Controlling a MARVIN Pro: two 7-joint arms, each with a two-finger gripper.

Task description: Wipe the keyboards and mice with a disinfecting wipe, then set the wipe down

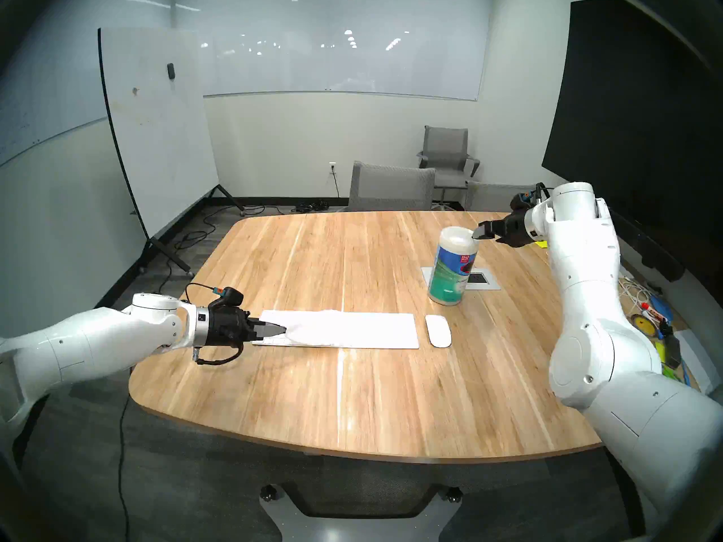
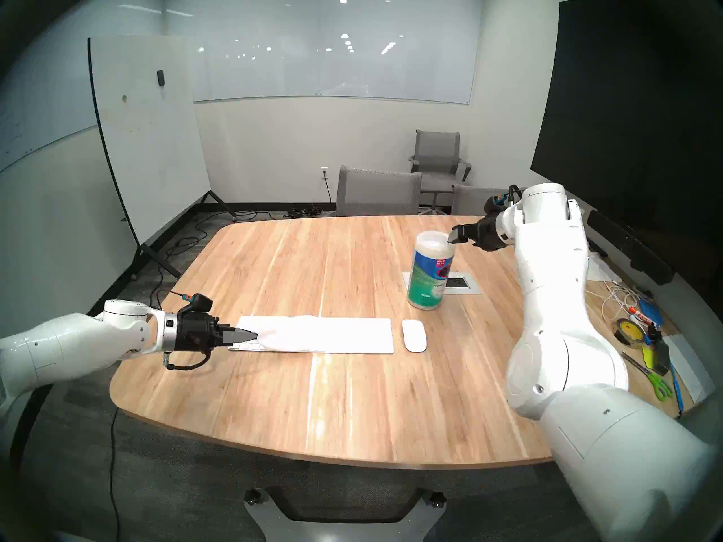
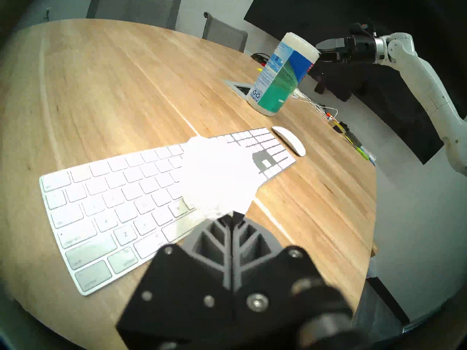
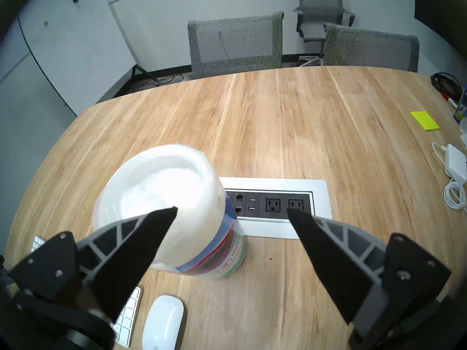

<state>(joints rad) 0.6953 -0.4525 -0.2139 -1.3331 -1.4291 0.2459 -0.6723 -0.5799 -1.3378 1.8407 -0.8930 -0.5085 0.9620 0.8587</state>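
white on white — the left gripper (image 1: 282,329), fingers pressed together on a corner of the disinfecting wipe (image 1: 313,328), holds the sheet spread over the middle of the keyboard (image 1: 391,331) on the wooden table (image 1: 352,404). the mouse (image 1: 438,330) lies just right of the keyboard. the right gripper (image 4: 231,210) hangs spread wide above the wipe canister (image 1: 452,269) — empty.
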